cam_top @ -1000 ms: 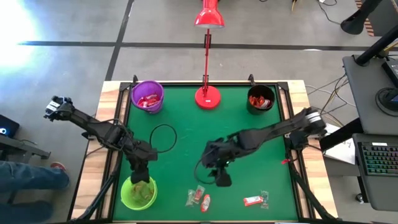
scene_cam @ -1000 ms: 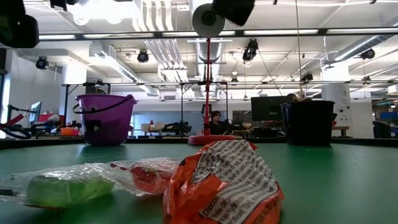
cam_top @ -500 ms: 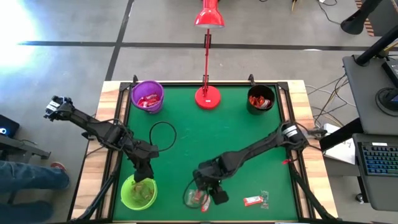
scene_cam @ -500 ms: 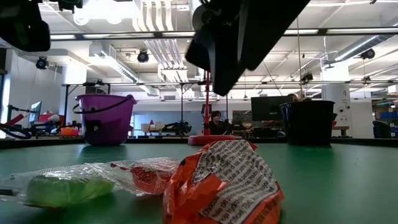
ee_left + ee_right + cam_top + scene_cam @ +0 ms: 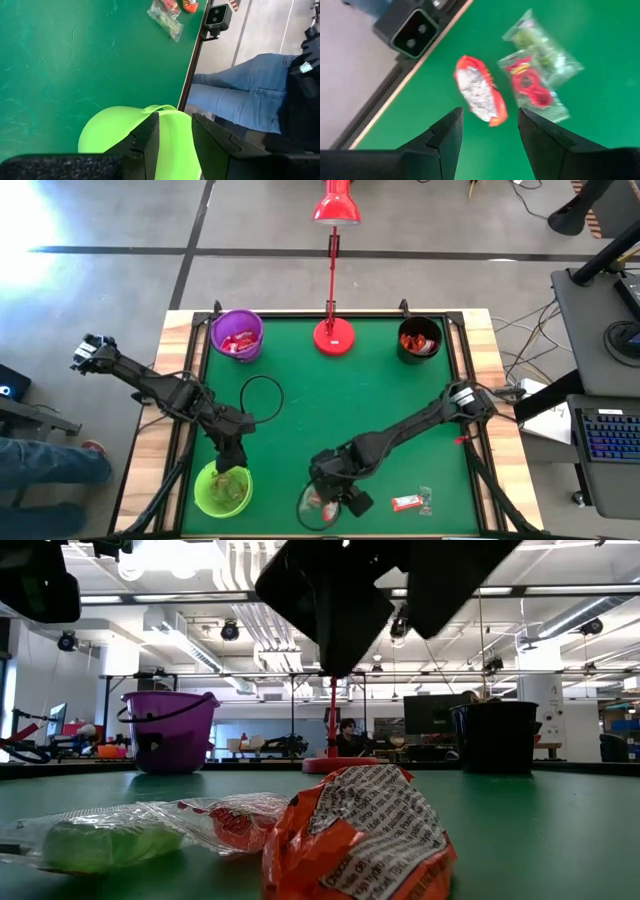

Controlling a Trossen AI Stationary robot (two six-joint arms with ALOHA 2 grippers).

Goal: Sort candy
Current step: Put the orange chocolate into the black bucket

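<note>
With its jaws part open, the right claw hung over the orange-red candy near the table's front edge and needed to straddle that wrapper alone, clear of the red-and-clear sweet just beside it.

Candy: orange-red wrapper flat on green mat nr front edge (clear-wrapped red, green pcs beside).
</note>
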